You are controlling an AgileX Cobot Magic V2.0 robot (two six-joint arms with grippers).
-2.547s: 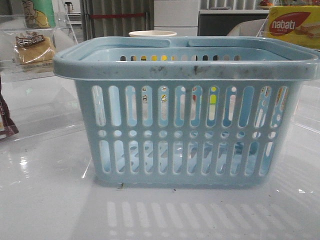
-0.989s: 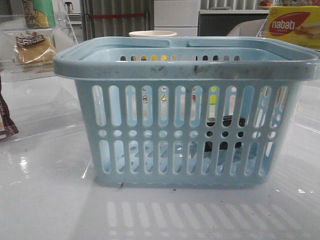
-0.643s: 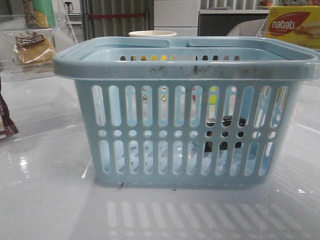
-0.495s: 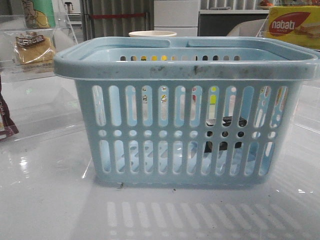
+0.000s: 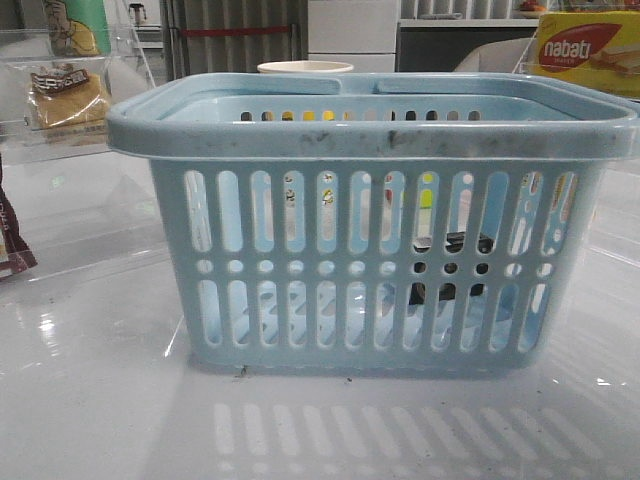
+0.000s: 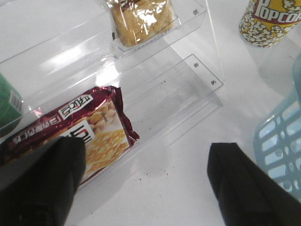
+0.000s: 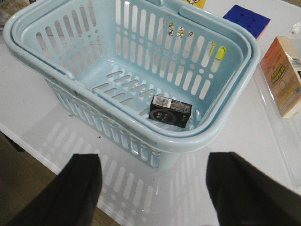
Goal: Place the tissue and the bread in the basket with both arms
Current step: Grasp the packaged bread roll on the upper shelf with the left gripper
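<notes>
Bread [image 6: 140,20]: wrapped, lying on the upper step of a clear stand [image 6: 188,80], outside the basket [image 7: 141,136]. Tissue [image 7: 170,111]: standing on its narrow side on the basket floor, near one end wall; that half judged complete. Left gripper [image 6: 146,181]: fingers spread wide, empty, hovering over bare table just beside a snack packet [image 6: 89,136]; the bread lies ahead of it, beyond the packet. Right gripper [image 7: 153,188]: wide apart, empty, above the basket's near rim. Left arm is clearly the nearer to the bread.

One basket [image 7: 221,125], one tissue [image 7: 170,111] (inside), one bread [image 6: 140,19].
</notes>
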